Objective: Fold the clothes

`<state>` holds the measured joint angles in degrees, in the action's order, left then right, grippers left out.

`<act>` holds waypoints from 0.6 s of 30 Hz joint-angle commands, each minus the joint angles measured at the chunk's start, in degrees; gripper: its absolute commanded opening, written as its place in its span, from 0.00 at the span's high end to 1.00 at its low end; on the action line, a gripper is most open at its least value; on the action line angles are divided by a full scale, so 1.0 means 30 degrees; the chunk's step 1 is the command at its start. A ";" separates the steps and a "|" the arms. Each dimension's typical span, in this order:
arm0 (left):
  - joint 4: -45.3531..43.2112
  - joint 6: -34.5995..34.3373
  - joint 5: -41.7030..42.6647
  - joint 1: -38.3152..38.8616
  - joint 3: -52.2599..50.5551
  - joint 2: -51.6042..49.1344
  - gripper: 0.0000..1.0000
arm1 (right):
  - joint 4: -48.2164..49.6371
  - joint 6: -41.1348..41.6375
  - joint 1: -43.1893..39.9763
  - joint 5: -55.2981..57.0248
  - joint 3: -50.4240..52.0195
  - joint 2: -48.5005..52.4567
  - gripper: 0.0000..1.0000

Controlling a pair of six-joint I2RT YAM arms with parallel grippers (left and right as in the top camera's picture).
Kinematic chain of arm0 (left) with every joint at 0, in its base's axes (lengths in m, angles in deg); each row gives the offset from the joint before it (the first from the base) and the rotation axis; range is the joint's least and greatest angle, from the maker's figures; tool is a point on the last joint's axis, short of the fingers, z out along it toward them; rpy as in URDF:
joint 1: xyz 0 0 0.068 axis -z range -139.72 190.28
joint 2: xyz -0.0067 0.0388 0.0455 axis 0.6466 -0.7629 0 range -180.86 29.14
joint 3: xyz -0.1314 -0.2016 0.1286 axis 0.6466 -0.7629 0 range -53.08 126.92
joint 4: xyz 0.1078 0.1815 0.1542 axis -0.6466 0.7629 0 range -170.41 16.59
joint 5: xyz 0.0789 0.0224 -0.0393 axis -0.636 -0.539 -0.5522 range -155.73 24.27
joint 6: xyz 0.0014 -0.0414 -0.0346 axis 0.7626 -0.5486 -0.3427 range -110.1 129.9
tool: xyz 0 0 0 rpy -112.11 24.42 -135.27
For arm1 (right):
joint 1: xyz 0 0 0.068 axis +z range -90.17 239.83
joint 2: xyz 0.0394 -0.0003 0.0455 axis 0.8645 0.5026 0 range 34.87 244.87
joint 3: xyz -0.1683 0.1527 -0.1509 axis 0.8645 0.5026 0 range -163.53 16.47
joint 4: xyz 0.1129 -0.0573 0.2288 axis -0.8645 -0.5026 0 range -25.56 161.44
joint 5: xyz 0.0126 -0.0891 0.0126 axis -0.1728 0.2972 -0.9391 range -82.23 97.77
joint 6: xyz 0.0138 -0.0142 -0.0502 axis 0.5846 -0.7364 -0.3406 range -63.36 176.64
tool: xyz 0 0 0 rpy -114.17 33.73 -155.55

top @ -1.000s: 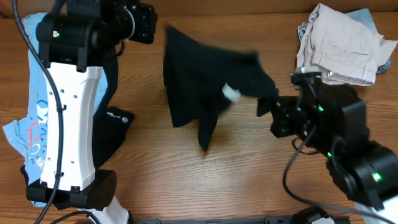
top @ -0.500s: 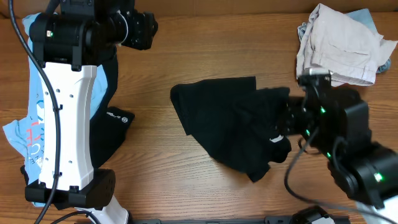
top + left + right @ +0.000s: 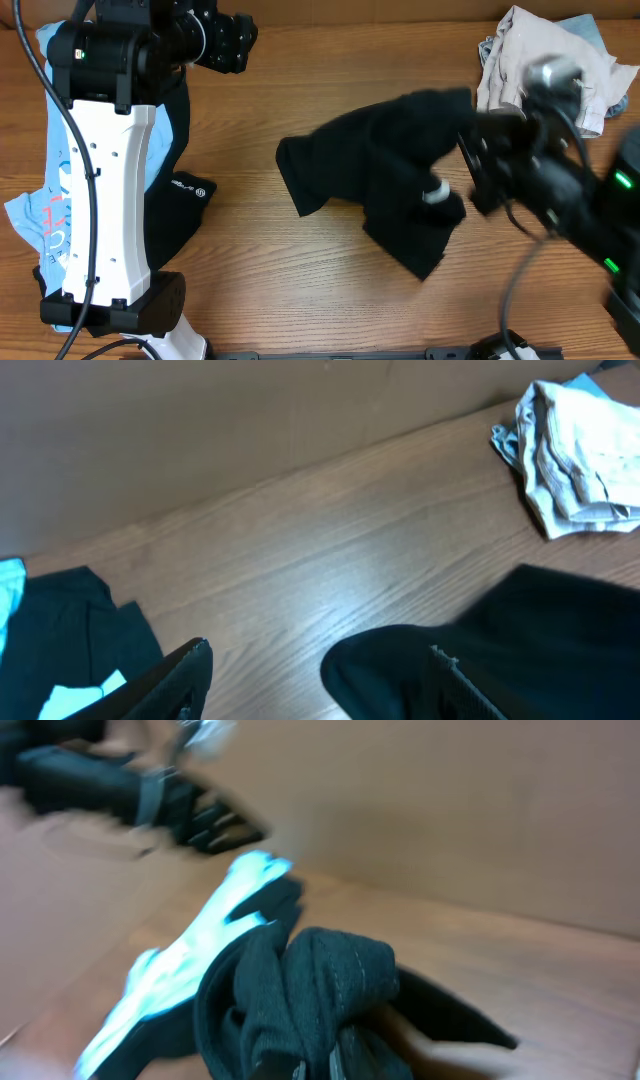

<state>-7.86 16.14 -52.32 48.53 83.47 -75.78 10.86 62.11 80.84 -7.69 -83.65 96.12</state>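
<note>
The black T-shirt [image 3: 380,175] is being held bunched just right of the table's [image 3: 300,290] centre. Its white tag [image 3: 435,192] is showing on the 3 o'clock side, and a loose end is trailing on the wood toward 9 o'clock. The bunched end is being clamped by the right gripper [image 3: 470,170], whose blurred arm is reaching in from 3 o'clock. The left gripper [image 3: 320,650] is being held spread, with nothing between its fingers [image 3: 190,670], at 10 o'clock of the shirt and apart from it. The light-blue tee [image 3: 25,210] and the black logo garment [image 3: 185,190] are lying by the left arm at 9 o'clock. A beige pile [image 3: 550,75] is lying at 1 o'clock.
</note>
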 commanded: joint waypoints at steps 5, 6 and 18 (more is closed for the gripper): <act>-0.0780 0.0357 -0.0117 -0.0138 0.0401 0.0022 0.30 | -0.5989 -0.1421 -0.0029 -0.3322 0.0168 0.0554 0.96; -0.0860 0.0357 -0.0146 -0.0138 0.0401 0.0022 0.30 | -0.6637 -0.1457 -0.0029 -0.3264 0.0503 0.0736 0.94; -0.1035 0.0721 -0.0685 -0.0262 0.0401 -0.0423 0.27 | -0.6484 -0.2237 0.3628 -0.2594 0.4473 0.5180 0.77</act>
<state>-10.65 16.58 -53.61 48.38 83.47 -75.82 -11.21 56.28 85.37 -14.97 -72.61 108.51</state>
